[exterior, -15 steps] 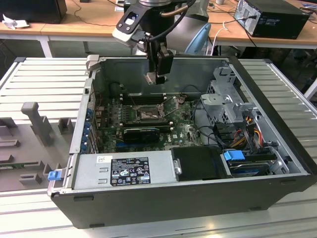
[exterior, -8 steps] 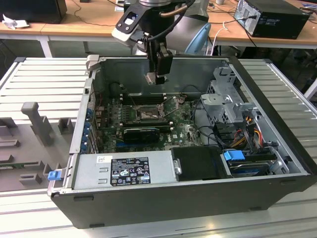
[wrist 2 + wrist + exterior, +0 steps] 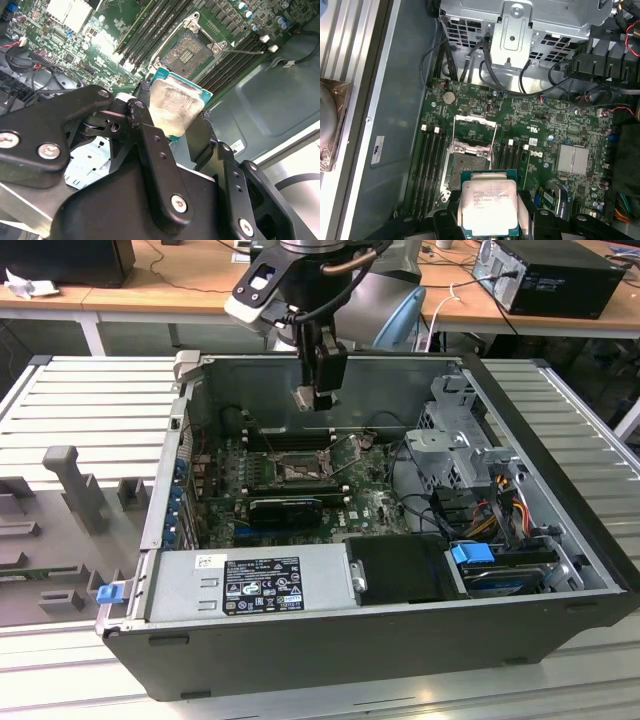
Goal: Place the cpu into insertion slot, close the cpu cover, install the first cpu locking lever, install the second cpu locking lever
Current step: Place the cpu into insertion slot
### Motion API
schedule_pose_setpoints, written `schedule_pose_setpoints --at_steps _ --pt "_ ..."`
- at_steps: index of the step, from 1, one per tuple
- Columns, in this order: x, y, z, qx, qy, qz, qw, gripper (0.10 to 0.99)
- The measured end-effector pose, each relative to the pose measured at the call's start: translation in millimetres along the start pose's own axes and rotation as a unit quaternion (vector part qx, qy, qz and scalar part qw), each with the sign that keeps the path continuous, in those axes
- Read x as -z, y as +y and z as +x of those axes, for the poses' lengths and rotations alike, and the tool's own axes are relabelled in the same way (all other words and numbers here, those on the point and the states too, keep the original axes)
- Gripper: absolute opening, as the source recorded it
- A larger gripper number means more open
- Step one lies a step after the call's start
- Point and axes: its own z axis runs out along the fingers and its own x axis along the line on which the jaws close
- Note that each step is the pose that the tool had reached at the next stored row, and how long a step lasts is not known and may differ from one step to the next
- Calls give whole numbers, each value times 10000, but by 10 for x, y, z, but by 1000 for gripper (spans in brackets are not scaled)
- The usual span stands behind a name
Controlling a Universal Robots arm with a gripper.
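Exterior view first: the arm's black two-finger gripper [image 3: 318,397] hangs inside the open dark-grey metal computer case [image 3: 350,650]. It's up above the green circuit board [image 3: 375,505] and not touching it. It's pinching the cpu [image 3: 487,207], the small flat square chip with the pale silvery metal face, by two opposite edges. In the second wrist view the black fingers [image 3: 199,134] are clamped against either side of the chip, and its teal-green edge pokes out past them. So the chip is up in the air in the gripper's grasp, not seated in anything.

The insertion slot [image 3: 465,167], that square black socket with the metallic rim, sits on the board below the chip. Its dark contact field is in plain sight in both wrist views. In the first wrist view the chip lines up pretty close with the socket, overlapping its near edge.

The cpu cover [image 3: 475,120], the thin silvery metal frame with the cut-out centre, is flipped open off the socket. It's on the side toward the grey perforated metal drive cage [image 3: 520,30], and you can see green board through its cut-out. In the second wrist view a thin metal locking lever [image 3: 242,51] sticks out sideways across the long black memory slots [image 3: 227,67]. Those slots run along both sides of the socket.

A grey metal power supply box with a label [image 3: 250,580] fills the near end of the case in the exterior view.
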Motion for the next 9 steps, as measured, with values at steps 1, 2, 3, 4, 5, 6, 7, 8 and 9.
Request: schedule_pose_setpoints --at_steps 1,2,3,4,5,6,7,8,9 --pt "0 0 0 -9 -1 0 10000 529" --pt "-1 0 0 -20 -1 -1 10000 529" --pt "0 0 0 -29 -3 0 10000 529" --pt "-1 0 0 -42 -4 -1 10000 529" --pt "-1 0 0 -52 -4 -1 10000 529" --pt "-2 0 0 -68 -6 -2 10000 529" --pt "-2 0 0 -81 -7 -2 10000 529" --pt "-2 0 0 -92 -8 -2 10000 529" --pt "-3 0 0 -101 -9 -2 9999 529"
